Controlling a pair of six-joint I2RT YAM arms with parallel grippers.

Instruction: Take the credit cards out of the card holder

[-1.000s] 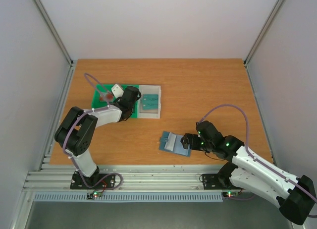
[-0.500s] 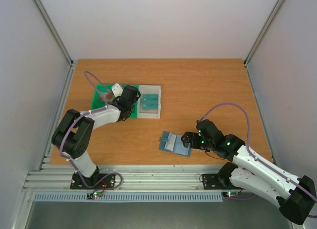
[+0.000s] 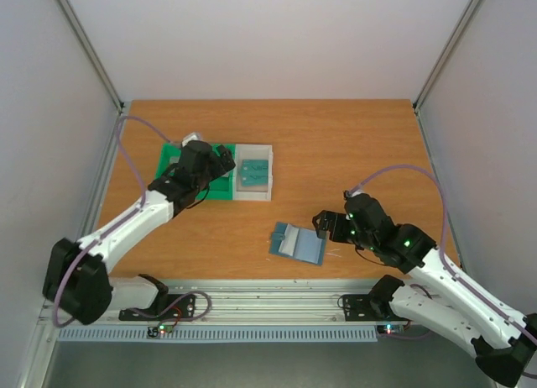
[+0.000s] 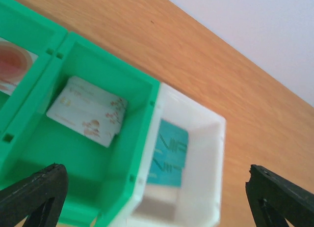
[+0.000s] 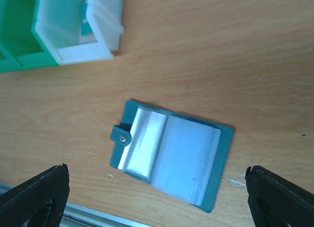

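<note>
So the card holder point(image 3: 298, 243) is lying open on the desk point(image 3: 352, 144), near the front edge and a bit right of middle. Its clear sleeves face up and the snap tab sticks out one side. Can't tell if anything's in the sleeves.

The right claw point(image 3: 327, 224) hangs just right of it with the jaws spread wide, gripping nothing.

The left claw point(image 4: 156, 190) is over the trays at the far left of the desk, also wide open and empty. Right below it a pale card point(image 4: 88, 114) lies in one compartment of the green tray point(image 4: 142, 133). A card with a red round mark point(image 4: 12, 65) is in the next compartment over, and two teal cards sit in the white tray point(image 4: 211, 138) touching the green one.
</note>
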